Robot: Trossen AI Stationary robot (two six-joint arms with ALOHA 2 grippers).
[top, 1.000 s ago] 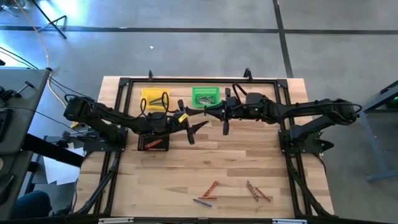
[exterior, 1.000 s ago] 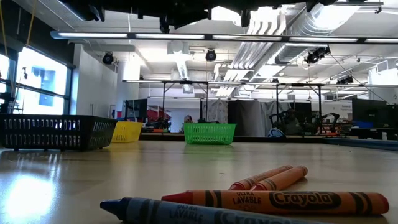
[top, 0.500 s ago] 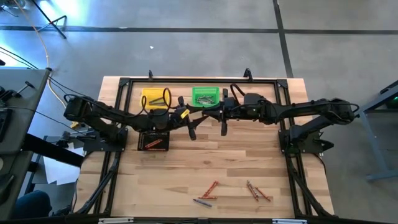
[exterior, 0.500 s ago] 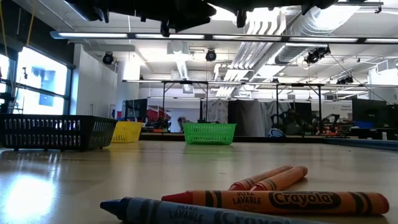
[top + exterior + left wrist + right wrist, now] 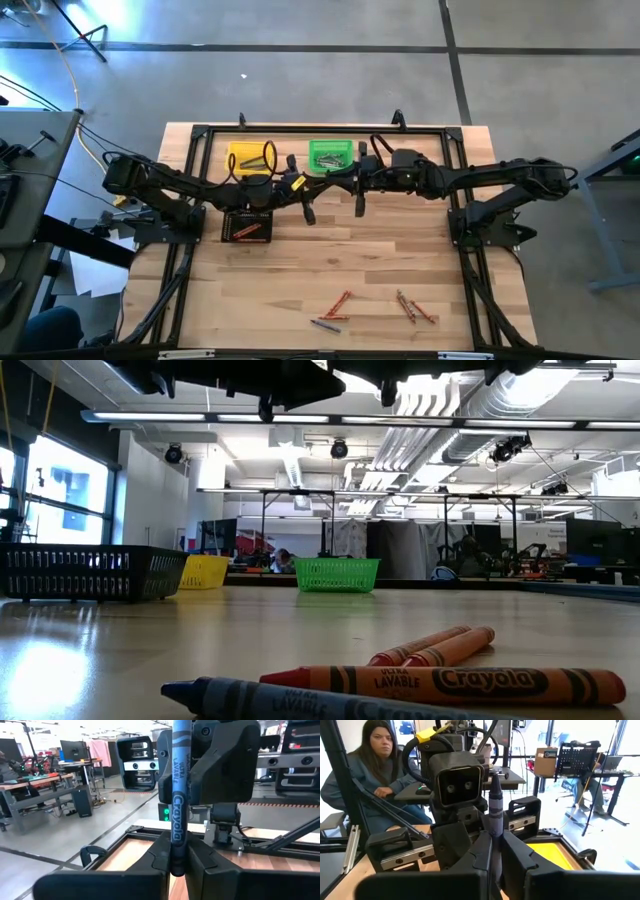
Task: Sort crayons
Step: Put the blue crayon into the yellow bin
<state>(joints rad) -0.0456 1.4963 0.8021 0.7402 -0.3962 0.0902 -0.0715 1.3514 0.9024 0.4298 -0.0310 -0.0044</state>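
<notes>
A blue-grey crayon [image 5: 176, 795] stands upright in mid-air between my two grippers, which meet level above the table's far middle. My left gripper [image 5: 316, 187] is shut on it, and my right gripper [image 5: 338, 181], facing it, is shut on it too. Other crayons lie on the table near its front edge: an orange-red pair [image 5: 338, 302], a grey one [image 5: 325, 325] and a few more [image 5: 415, 308]. In the low view they lie close up [image 5: 440, 685]. My left gripper pinches the crayon's lower part [image 5: 176, 854] between its two fingers. The fingers come level from the table's left side and lie across the crayon. It stands upright, clear of the table. My right gripper pinches the same crayon higher up [image 5: 494, 837] between its two fingers, coming level from the table's right side, across it. The crayon's pointed tip [image 5: 493, 779] sticks up above the fingers.
A yellow bin [image 5: 248, 157] and a green bin [image 5: 330, 153] stand at the table's far edge. A black mesh bin [image 5: 247, 227] holding orange-red crayons stands under my left arm. A person [image 5: 375, 770] sits beyond the table's left side.
My left gripper, open a second ago with its fingers spread beside the right gripper, has shut on the crayon that my right gripper holds. The crayon has stayed upright in the same place.
</notes>
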